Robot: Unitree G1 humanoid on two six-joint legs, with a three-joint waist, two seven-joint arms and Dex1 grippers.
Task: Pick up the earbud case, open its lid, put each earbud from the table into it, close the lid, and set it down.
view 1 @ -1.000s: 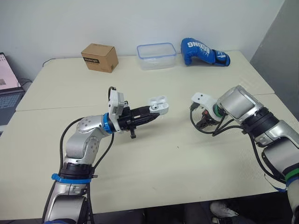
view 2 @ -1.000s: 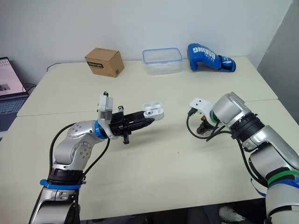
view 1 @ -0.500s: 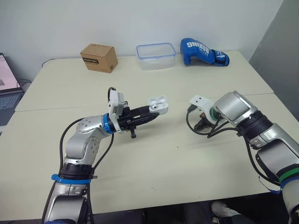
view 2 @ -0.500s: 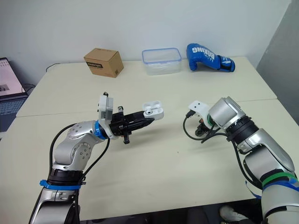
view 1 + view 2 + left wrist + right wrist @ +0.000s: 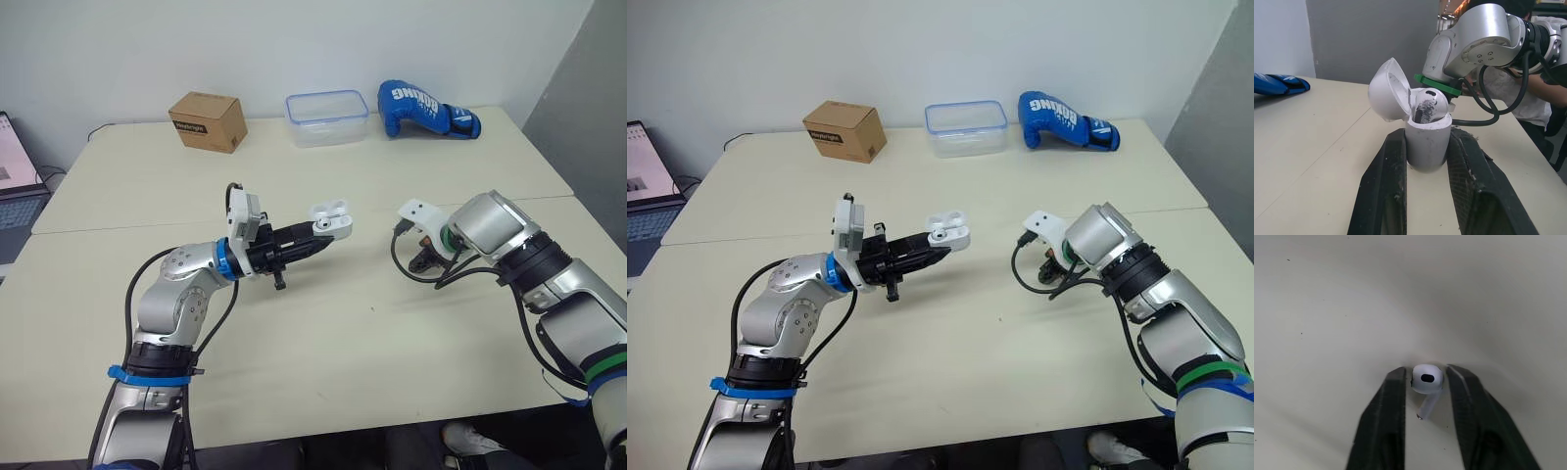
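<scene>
My left gripper [image 5: 321, 233] is shut on the white earbud case [image 5: 331, 221], holding it above the middle of the table. The case [image 5: 1427, 142] stands upright between the fingers, and its lid [image 5: 1387, 90] is swung open. One earbud [image 5: 1426, 104] sits in the case. My right gripper [image 5: 425, 262] is down at the table to the right of the case. In the right wrist view its fingers [image 5: 1393, 396] are closing on either side of the second earbud [image 5: 1426, 378], whose stem rests on the tabletop.
Along the far edge stand a cardboard box [image 5: 208, 120], a clear plastic container [image 5: 327, 117] and a blue boxing glove [image 5: 426, 110]. A laptop [image 5: 15, 186] sits at the far left. A person [image 5: 1528, 98] is behind my right arm in the left wrist view.
A second ago my right gripper edged a little left and down toward the table; since half a second ago it has stayed in place. The left gripper and case have not moved.
</scene>
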